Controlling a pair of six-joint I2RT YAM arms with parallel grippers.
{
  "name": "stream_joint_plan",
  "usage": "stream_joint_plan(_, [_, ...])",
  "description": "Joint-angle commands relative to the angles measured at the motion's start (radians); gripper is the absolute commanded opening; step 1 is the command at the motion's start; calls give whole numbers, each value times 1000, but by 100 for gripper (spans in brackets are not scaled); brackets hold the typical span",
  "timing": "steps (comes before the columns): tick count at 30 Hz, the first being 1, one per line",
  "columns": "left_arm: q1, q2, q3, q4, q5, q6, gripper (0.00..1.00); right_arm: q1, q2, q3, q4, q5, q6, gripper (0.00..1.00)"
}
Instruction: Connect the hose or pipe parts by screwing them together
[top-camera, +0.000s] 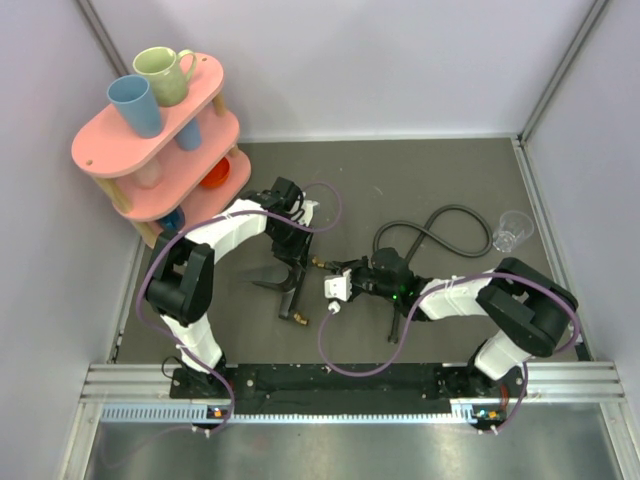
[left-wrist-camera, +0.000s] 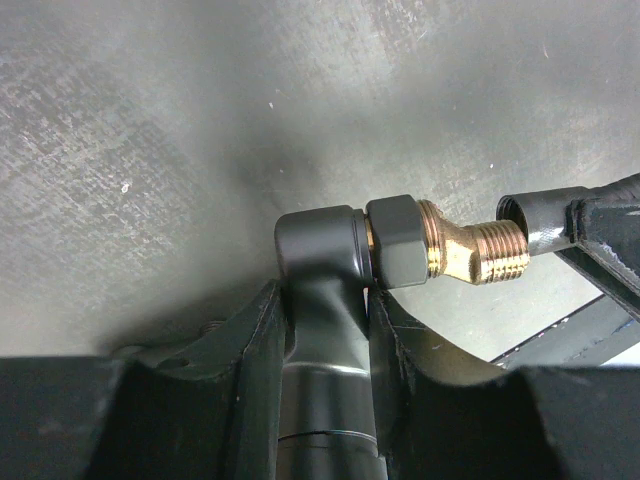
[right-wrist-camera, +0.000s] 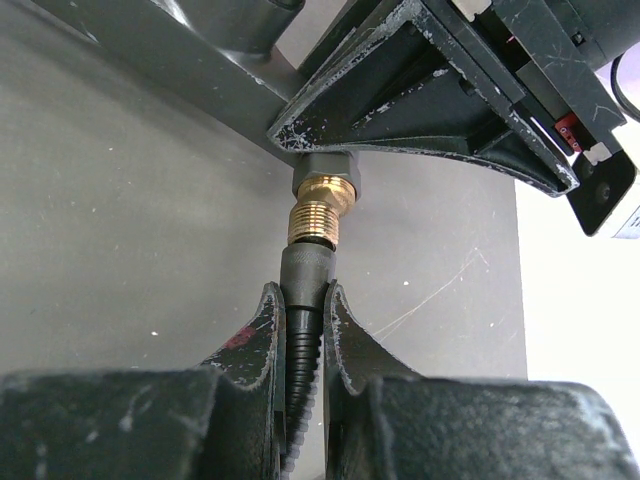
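The forked fitting (top-camera: 290, 292) is dark grey with brass ends, and my left gripper (top-camera: 296, 258) is shut on it. In the left wrist view the fingers (left-wrist-camera: 262, 340) clamp its body (left-wrist-camera: 322, 300), and one brass threaded end (left-wrist-camera: 482, 253) points right. My right gripper (top-camera: 347, 276) is shut on the end of the hose (top-camera: 440, 225), which loops away behind it. In the right wrist view the gripper (right-wrist-camera: 305, 297) holds the ribbed hose (right-wrist-camera: 303, 345) just below its end nut (right-wrist-camera: 308, 268). The nut meets the tip of the brass thread (right-wrist-camera: 315, 215), in line with it.
A pink three-tier rack (top-camera: 150, 140) with cups stands at the back left, close behind my left arm. A clear plastic cup (top-camera: 512, 230) sits at the right beside the hose loop. Walls close in the dark mat (top-camera: 400, 170) on three sides.
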Motion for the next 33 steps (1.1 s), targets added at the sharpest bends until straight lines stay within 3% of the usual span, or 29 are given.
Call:
stream_joint_plan(1, [-15, -53, 16, -6, 107, -4, 0, -2, -46, 27, 71, -40, 12, 0])
stream_joint_plan(33, [-67, -54, 33, 0, 220, 50, 0, 1, -13, 90, 10, -63, -27, 0])
